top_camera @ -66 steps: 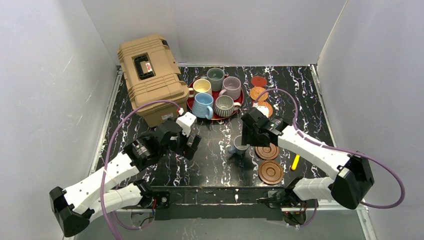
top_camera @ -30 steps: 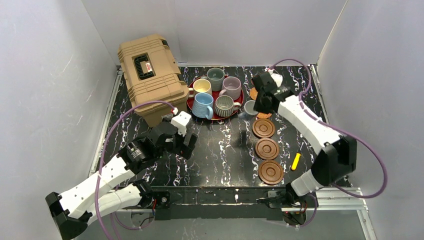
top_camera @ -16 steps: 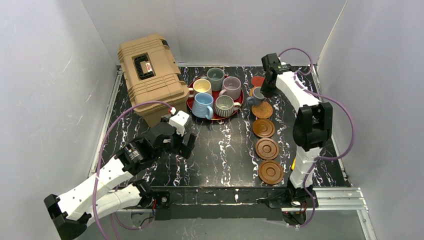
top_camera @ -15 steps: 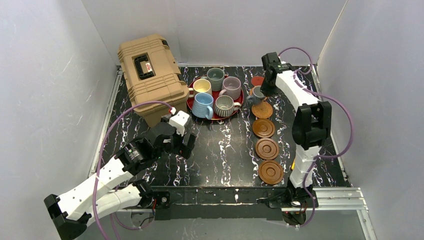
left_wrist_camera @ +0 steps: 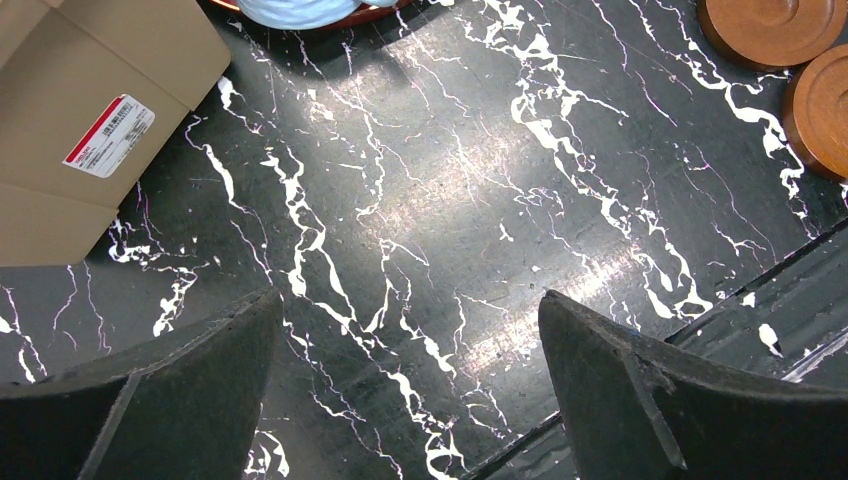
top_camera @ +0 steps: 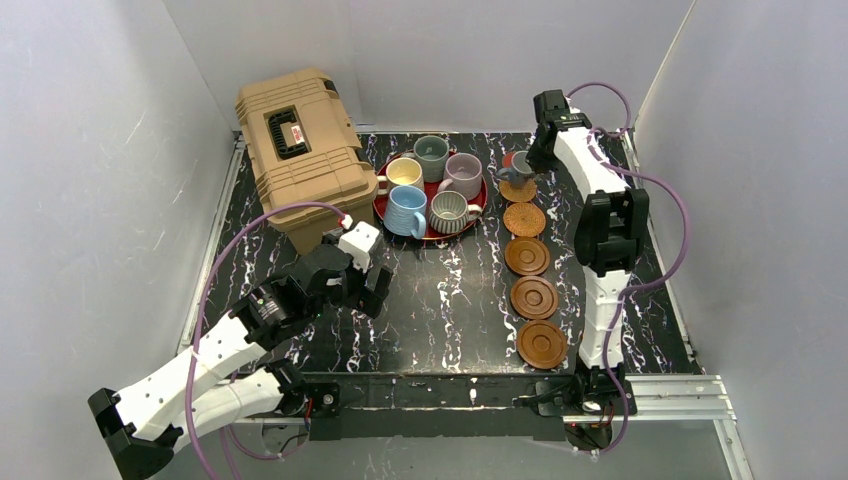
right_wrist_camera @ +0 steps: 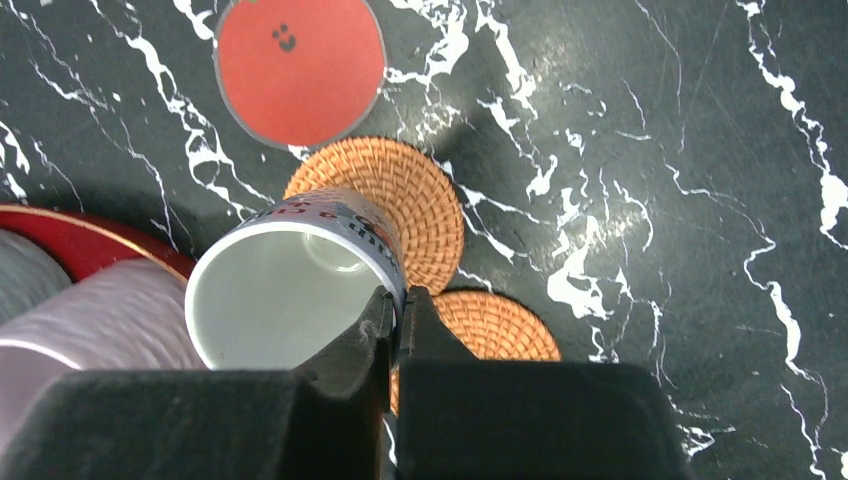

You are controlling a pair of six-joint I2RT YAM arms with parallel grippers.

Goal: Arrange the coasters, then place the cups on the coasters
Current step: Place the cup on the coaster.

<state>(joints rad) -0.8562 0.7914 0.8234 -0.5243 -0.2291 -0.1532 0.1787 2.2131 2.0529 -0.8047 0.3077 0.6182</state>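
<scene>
Black white-veined marble-pattern table (top_camera: 450, 300). Far left corner: tan hard plastic case (top_camera: 300, 150), lid shut. Far edge, middle: large red round tray (top_camera: 430, 238) bearing five handled mugs, namely cream-yellow mug (top_camera: 404, 172), grey-green mug (top_camera: 432, 152), lilac mug (top_camera: 463, 170), ribbed light blue mug (top_camera: 406, 210) and ribbed grey mug (top_camera: 450, 210). Right of the tray, one column of six coasters running from the near edge toward the far edge: three dark brown ringed wooden coasters (top_camera: 533, 297), then two orange woven coasters (right_wrist_camera: 425, 215), then one pinkish-red flat round coaster (right_wrist_camera: 300, 70) bearing a small dark face mark. Right gripper (right_wrist_camera: 393, 305): arm stretched to the far end of the column, fingers pinched tight on the rim of the small white ceramic mug (right_wrist_camera: 290, 290), which sits over the farther woven coaster; contact with it cannot be told. Left gripper (left_wrist_camera: 408, 300): jaws spread wide and empty, above bare table toward the near left, close to the case.
</scene>
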